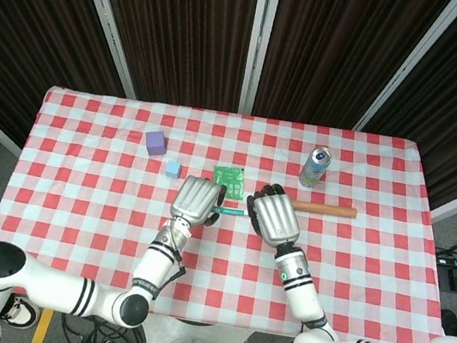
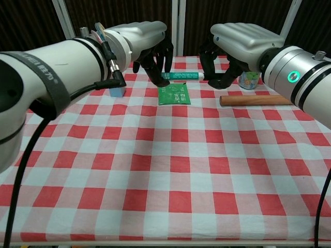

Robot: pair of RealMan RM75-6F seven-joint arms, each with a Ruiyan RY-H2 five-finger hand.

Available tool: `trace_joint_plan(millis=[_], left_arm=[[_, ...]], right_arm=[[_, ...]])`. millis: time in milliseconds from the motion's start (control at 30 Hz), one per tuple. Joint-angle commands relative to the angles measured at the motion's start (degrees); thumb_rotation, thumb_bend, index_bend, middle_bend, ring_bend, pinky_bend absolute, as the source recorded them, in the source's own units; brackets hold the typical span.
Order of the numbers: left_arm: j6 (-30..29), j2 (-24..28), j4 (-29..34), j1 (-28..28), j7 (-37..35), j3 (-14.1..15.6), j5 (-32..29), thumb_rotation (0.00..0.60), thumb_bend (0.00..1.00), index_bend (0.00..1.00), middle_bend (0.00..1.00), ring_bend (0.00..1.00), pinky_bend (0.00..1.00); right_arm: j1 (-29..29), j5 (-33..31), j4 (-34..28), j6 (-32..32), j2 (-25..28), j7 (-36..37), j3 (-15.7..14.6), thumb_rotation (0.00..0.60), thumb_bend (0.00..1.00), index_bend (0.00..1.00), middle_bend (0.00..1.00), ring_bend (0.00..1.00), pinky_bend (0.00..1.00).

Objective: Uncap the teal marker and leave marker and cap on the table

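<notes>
The teal marker (image 2: 183, 76) hangs level above the table, held at both ends. My left hand (image 2: 150, 44) grips its left, teal end. My right hand (image 2: 235, 44) has its fingers curled around the right end, which is hidden inside them. From the head view only a short teal stretch of the marker (image 1: 232, 212) shows between the left hand (image 1: 198, 199) and the right hand (image 1: 274, 216). No gap shows along the marker, and no separate cap is visible.
A green card (image 2: 174, 95) lies on the checkered cloth just below the marker. A wooden rod (image 2: 256, 99) and a drink can (image 1: 315, 167) sit to the right. A purple cube (image 1: 156, 142) and a light blue cube (image 1: 172, 168) are at the back left.
</notes>
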State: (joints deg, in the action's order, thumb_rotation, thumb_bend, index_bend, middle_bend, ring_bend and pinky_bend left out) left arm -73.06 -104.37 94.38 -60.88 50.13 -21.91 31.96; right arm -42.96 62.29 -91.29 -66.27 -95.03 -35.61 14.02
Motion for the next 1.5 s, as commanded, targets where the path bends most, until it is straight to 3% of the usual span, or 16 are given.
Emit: trace_joint_plan(millis=[33,400,733,967,1500], left_arm=[[0.0,0.3,0.2,0.2,-0.1,0.3,0.0,0.600,0.35,0.57,0.56,0.51,0.62],[-0.5,1.7,1.5,1.0,-0.8,1.0,0.6,0.600,0.34,0.57,0.56,0.51,0.62],[-0.5,3.8,1.7,4.4,-4.4,4.0,2.4,0.600,0.35,0.57,0.56,0.51,0.61],[1.5,3.3,-1.6,8.1,-9.9,7.9,5.3,0.600,0.35,0.56,0.56,0.51,0.61],[6.8,-2.1,-12.0,10.4,-14.2,10.0,8.5,0.600,0.35,0.56,0.56,0.50,0.60]], right_arm=[[0.1,0.6,0.0,-0.8,-0.1,-0.1,0.0,0.600,0.25,0.68,0.61,0.34,0.30],[0.6,1.1,1.4,-2.8,-1.0,-0.7,-0.3,0.600,0.35,0.80,0.70,0.43,0.38],[3.2,2.3,1.9,-4.3,0.2,1.3,-2.5,0.600,0.37,0.81,0.71,0.43,0.38],[6.1,1.8,5.0,-3.2,0.8,4.3,-5.3,0.600,0.36,0.81,0.71,0.43,0.38],[6.9,1.4,14.1,3.0,-3.4,8.2,-7.0,0.600,0.33,0.78,0.68,0.42,0.32]])
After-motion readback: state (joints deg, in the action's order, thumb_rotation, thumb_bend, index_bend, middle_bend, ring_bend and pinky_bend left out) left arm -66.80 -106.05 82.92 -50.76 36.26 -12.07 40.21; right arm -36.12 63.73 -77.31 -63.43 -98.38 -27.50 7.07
